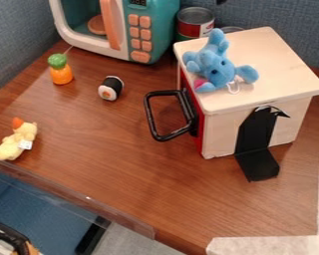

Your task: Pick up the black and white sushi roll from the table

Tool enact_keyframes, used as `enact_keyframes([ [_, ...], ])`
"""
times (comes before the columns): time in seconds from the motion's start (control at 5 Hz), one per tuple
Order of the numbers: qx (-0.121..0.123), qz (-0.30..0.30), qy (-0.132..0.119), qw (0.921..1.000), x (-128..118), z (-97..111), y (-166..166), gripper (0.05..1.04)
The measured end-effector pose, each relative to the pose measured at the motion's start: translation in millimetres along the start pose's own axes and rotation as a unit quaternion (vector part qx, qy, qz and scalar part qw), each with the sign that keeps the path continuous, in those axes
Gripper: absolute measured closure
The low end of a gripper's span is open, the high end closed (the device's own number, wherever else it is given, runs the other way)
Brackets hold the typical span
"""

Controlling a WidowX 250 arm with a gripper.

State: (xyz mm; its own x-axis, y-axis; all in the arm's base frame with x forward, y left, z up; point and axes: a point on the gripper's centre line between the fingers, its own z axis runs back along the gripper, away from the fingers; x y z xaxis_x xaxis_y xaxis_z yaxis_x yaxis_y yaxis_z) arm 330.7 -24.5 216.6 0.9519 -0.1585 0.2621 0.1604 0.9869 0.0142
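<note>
At the top edge of the camera view, a small black tip, apparently the gripper [221, 2], shows above and behind a pale wooden box [275, 64]. A blue plush toy [219, 67] lies on top of the box. The box has a red front with a black handle [152, 117]. On the brown table [122, 159] are a black-and-white sushi toy [111, 88], an orange toy with a green top [60, 69], and a yellow plush duck [17, 140] near the left edge.
A teal and white toy microwave [145, 35] with a pink handle stands at the back left. Beside it, behind the box, is a metal can [195, 22]. A black bracket [257, 164] extends from the box's side onto the table. A clear strip [89, 199] edges the front.
</note>
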Motion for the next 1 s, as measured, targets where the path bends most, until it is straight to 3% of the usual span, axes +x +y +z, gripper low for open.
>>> enact_keyframes([
  [0.2,-0.006,0.0,0.017,0.9998,-1.1,-11.9,-0.9,0.083],
  [0.4,-0.023,0.044,0.017,0.9986,-6.9,-24.0,35.5,0.083],
  [0.6,-0.023,0.065,0.04,0.9968,-13.3,-44.9,65.8,0.083],
  [0.8,0.018,0.045,0.017,0.9987,-10.8,-54.4,96.6,0.083],
  [1.0,0.049,0.019,0.026,0.9983,-10.8,-95.4,120.9,0.083],
])
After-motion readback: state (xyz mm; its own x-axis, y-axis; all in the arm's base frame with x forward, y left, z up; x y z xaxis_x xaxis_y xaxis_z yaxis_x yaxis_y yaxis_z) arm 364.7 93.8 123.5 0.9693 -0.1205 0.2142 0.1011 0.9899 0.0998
